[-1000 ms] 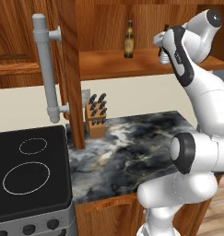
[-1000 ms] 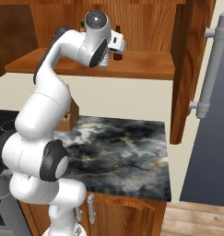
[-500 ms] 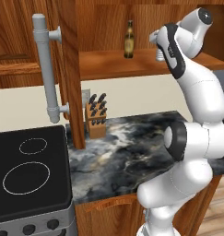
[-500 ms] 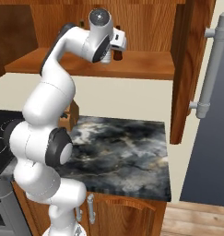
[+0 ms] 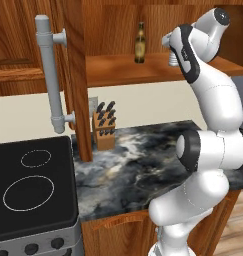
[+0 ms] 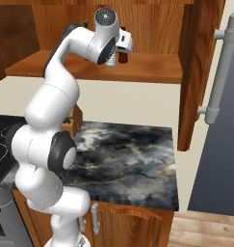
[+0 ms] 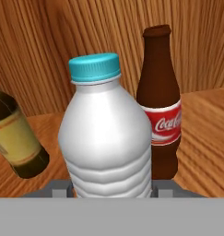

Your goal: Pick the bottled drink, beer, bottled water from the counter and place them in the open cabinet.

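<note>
Item: bottled water (image 7: 106,138), blue-green cap, upright, held between the claw's (image 6: 119,52) jaws, narrowed on its ribbed body.
Location: over the open cabinet (image 5: 118,70) shelf.
Neighbours: bottled drink (image 7: 158,103), red and white label, just behind the water to the claw's right; beer (image 7: 14,136), yellowish label, well apart to the claw's left.
Surface (image 6: 137,159) below: two other bottles on it.
Handling note: judged the placing step. Lower straight until the base rests flat, part the jaws, back out level, avoiding the bottled drink.
</note>
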